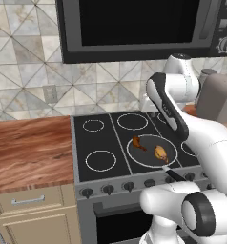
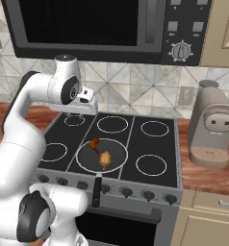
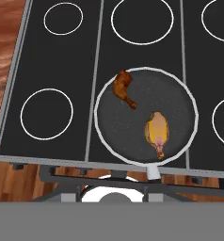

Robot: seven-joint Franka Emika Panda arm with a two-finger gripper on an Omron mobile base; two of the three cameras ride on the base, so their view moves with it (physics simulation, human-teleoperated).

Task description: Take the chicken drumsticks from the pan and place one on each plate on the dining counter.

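Both drumsticks lie in the pan (image 3: 146, 115), which sits on a front burner of the stove (image 3: 57, 61) with its black handle (image 2: 95, 190) pointing toward the robot. The darker drumstick (image 3: 124, 87) rests at the pan's far left, the paler golden drumstick (image 3: 157, 132) nearer the handle; the two lie apart, not touching. The claw (image 2: 77, 116) hangs high over the front edge of the stove, well above the pan and holding nothing, but I cannot tell how wide its jaws stand. Each piece looks small, light and fairly stiff, though lumpy and probably greasy, so it could slip or roll. The thick meaty end seems the safest place to pinch, across its narrow width, rather than the thin bone tip.
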